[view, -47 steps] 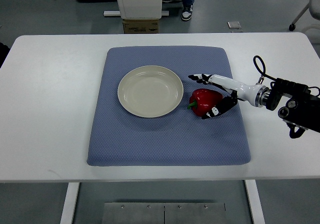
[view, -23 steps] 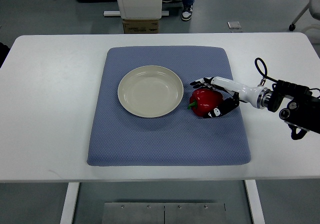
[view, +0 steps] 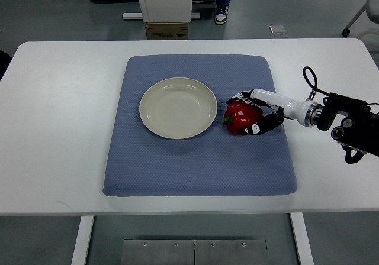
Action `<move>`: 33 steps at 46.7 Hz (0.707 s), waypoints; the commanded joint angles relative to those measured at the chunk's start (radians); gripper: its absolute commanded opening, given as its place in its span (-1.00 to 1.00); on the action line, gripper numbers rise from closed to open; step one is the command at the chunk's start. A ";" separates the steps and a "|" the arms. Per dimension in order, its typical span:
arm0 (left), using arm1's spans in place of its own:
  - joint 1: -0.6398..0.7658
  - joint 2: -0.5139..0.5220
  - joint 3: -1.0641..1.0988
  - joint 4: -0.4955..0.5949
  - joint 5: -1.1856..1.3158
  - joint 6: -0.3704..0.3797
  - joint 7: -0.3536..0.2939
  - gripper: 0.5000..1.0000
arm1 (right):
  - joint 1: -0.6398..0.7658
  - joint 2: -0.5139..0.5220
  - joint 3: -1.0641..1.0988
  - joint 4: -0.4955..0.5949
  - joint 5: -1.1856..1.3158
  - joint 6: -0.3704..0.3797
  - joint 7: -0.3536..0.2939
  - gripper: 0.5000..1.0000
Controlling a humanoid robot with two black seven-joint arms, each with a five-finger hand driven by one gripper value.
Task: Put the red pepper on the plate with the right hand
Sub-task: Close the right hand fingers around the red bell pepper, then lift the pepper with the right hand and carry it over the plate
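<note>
While the right hand (view: 251, 112) grips the red pepper (view: 241, 118), the plate (view: 178, 107) lies just left of it, stem pointing plateward.

The white-and-black right hand (view: 253, 112) reaches in from the right edge, its arm level, black fingers (view: 256, 130) curled closed around a red pepper (view: 241, 117).

The place looks like a robotics lab or test room. A plain white table (view: 59, 117) on metal legs stands on a smooth grey-green floor (view: 53, 10), and a blue padded mat (view: 195, 164) covers its middle as a work surface. Beyond the far edge stand a white machine base (view: 164, 2) and a cardboard box (view: 167, 31). A person's shoes (view: 220, 15) show near them, and a chair's wheeled foot (view: 355, 19) at the upper right.
</note>
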 commanded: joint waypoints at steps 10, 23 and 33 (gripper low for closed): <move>0.001 0.000 0.000 0.000 0.000 0.000 0.000 1.00 | 0.032 -0.002 0.014 -0.013 0.012 0.001 -0.021 -1.00; 0.001 0.000 0.000 0.000 0.000 0.000 0.000 1.00 | 0.083 0.064 0.093 -0.050 0.041 0.001 -0.146 -1.00; -0.001 0.000 0.000 0.000 0.000 0.000 0.000 1.00 | 0.122 0.146 0.097 -0.051 0.043 0.004 -0.166 -1.00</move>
